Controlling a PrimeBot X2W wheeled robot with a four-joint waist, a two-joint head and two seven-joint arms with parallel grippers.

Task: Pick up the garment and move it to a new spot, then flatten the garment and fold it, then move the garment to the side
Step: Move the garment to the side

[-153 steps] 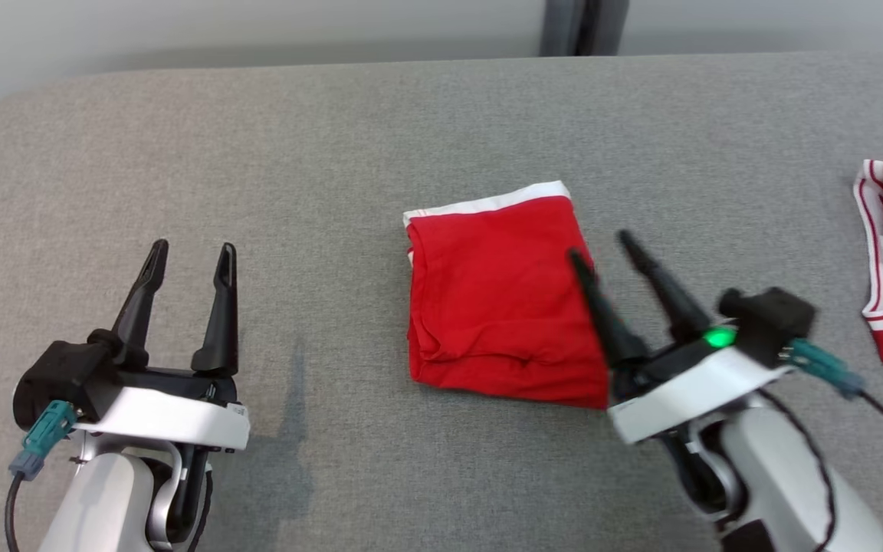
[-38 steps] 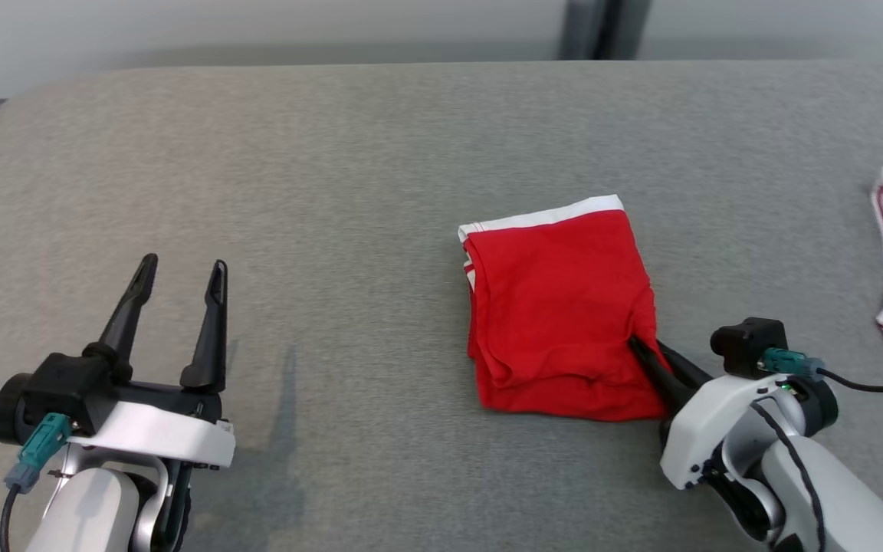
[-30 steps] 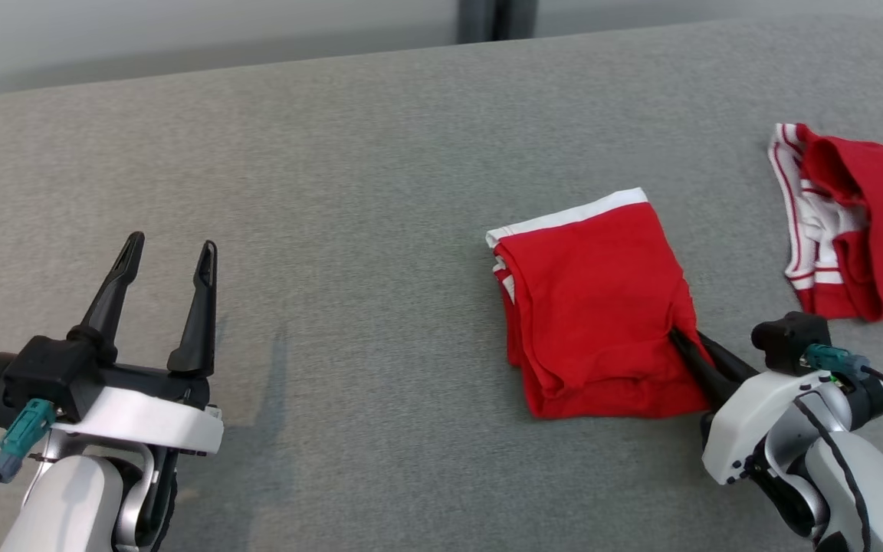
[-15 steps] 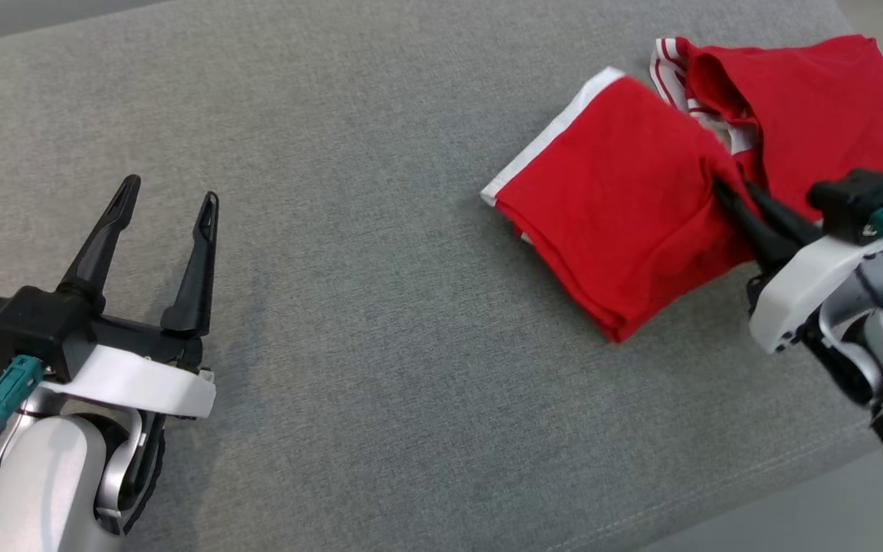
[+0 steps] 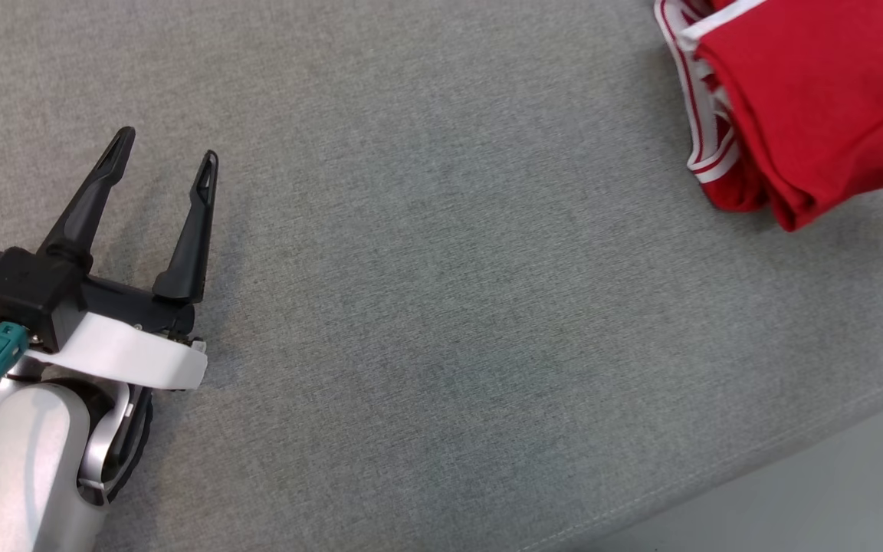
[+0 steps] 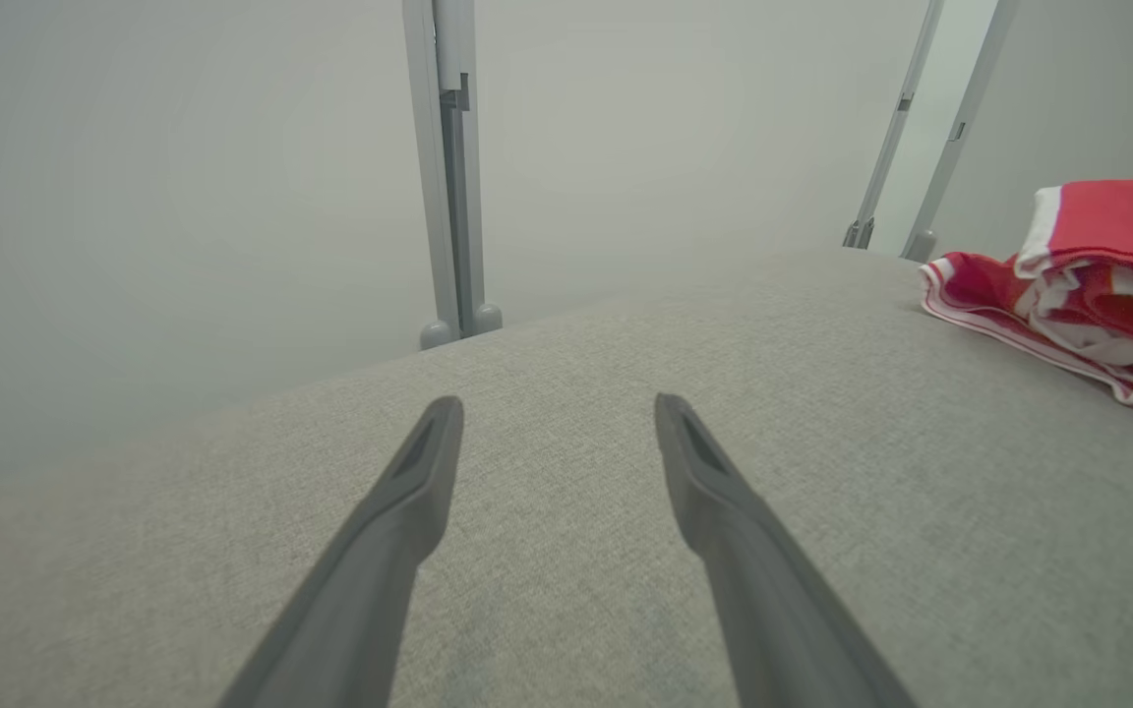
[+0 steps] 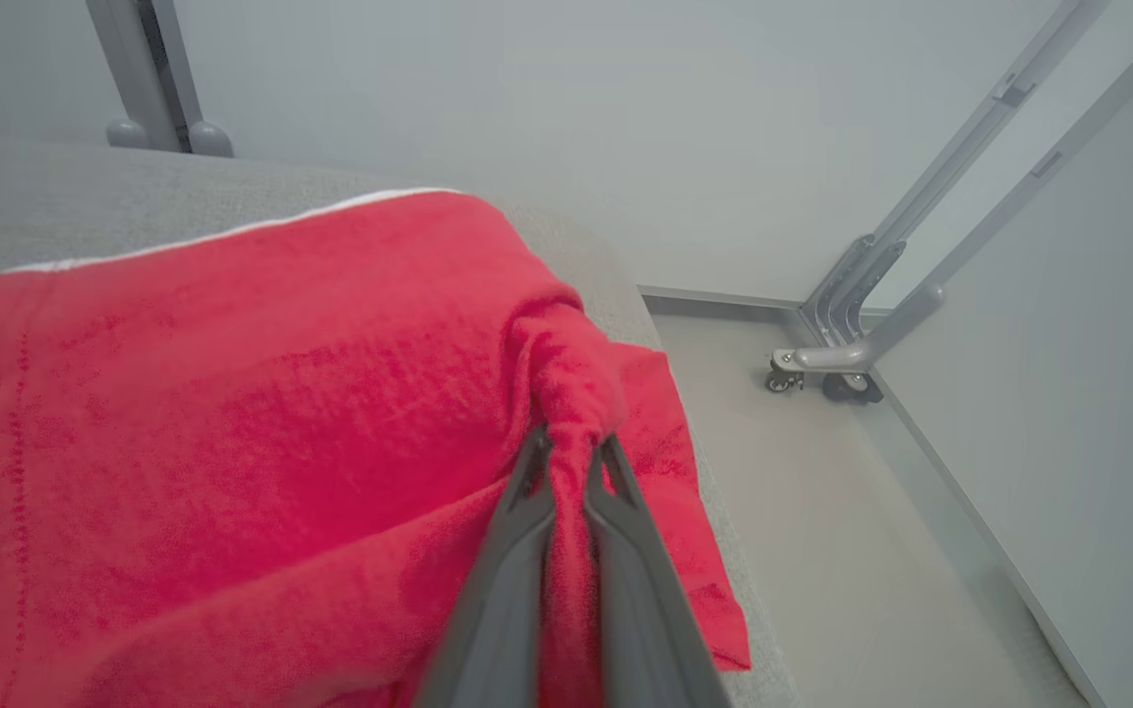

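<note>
Right claw (image 7: 571, 441) pinches the red garment (image 7: 232, 393), seemingly atop a striped cloth (image 5: 706, 142).

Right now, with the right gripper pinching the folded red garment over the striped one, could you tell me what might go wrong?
1. The right gripper is shut on just one bunched tuck of the red garment, so the fold may pull open.
2. It overlaps the striped garment, which could get dragged along.
3. Red cloth reaches the edge of the grey surface, with floor beyond; it might slide off.
</note>
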